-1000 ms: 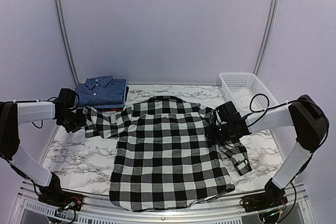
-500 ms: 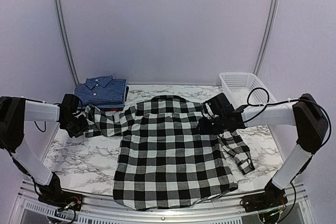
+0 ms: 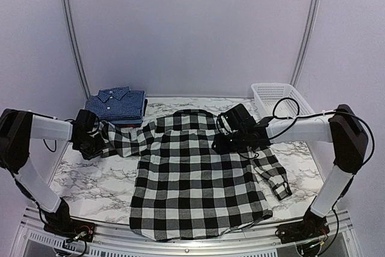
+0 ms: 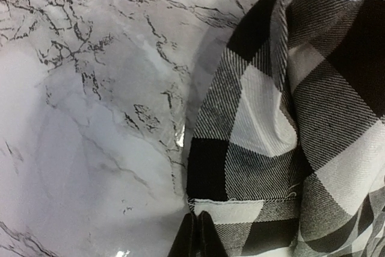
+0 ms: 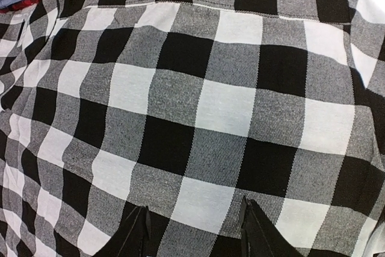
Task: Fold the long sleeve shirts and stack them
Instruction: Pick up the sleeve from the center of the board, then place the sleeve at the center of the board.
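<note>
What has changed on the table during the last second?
The right hand, open, moved inward from the edge of the checked shirt to over its upper middle. The left hand slid a little toward the sleeve cuff and shut there; whether it pinches cloth is unclear. The folded blue shirts and the basket stayed put.

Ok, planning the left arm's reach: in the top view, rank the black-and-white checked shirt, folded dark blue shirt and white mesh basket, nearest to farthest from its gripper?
1. Black-and-white checked cloth shirt: its sleeve meets the left gripper.
2. Folded dark blue checked shirt: just behind, far-left corner.
3. White plastic mesh basket: far-right corner.
</note>
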